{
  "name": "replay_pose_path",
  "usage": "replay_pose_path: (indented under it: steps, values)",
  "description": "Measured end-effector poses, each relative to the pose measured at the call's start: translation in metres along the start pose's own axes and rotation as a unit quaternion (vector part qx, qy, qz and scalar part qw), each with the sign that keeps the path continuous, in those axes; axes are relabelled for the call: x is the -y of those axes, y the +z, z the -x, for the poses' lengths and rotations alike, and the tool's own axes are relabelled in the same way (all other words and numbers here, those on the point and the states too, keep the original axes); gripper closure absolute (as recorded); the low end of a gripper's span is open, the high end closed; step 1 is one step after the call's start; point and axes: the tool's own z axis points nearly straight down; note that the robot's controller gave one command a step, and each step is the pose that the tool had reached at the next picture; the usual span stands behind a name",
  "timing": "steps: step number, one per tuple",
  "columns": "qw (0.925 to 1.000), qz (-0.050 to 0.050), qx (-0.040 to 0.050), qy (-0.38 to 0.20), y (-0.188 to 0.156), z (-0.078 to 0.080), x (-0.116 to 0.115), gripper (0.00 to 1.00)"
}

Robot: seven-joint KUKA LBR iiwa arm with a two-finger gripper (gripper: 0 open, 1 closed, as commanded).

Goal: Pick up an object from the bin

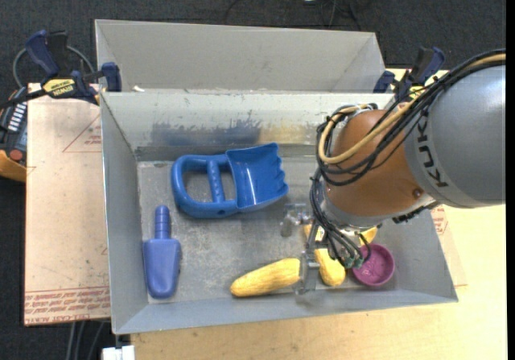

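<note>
Yellow corn cob [265, 278] lies on the floor of the bin [121, 189], nearer the camera than the blue scoop [229, 181] and a little to its right. It sits just short of the near wall. Its long axis runs nearly left to right. The tapered tip points left and slightly toward the near wall, and the thicker end is a shade farther back. Left of the scoop and nearer the camera, close to the left wall, a blue cone-shaped toy [161, 258] lies with its stem pointing toward the far wall. A bare stretch of floor lies between it and the cob's tip. The scoop has its handle loop to the left and its blade to the right, and there is open floor on its near side down to the cob. To the right of the scoop and nearer the camera, the gripper [298, 255] stands low over the floor. Its two grey fingers [306, 282] are spread apart and grasp nothing, and the nearer one is right at the cob's thick end. Farther right, a smaller yellow thing [331, 270] is partly hidden under the arm [378, 173]. A magenta cup [374, 266] lies beside it in the near right corner, where little free room is left.
</note>
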Motion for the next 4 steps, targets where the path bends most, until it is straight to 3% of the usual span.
replay_pose_path:
  steps: [1, 2, 3, 4]
  values:
    - [1.0000, 0.000, 0.0039, 0.001, -0.004, 0.002, 0.000, 0.00]
    - [0.9984, 0.001, 0.0037, 0.057, 0.057, 0.002, -0.050, 0.00]
    - [0.9992, 0.001, 0.0039, 0.039, 0.067, 0.005, -0.023, 1.00]
    - [0.9992, 0.001, 0.0039, 0.039, 0.067, 0.005, -0.023, 1.00]
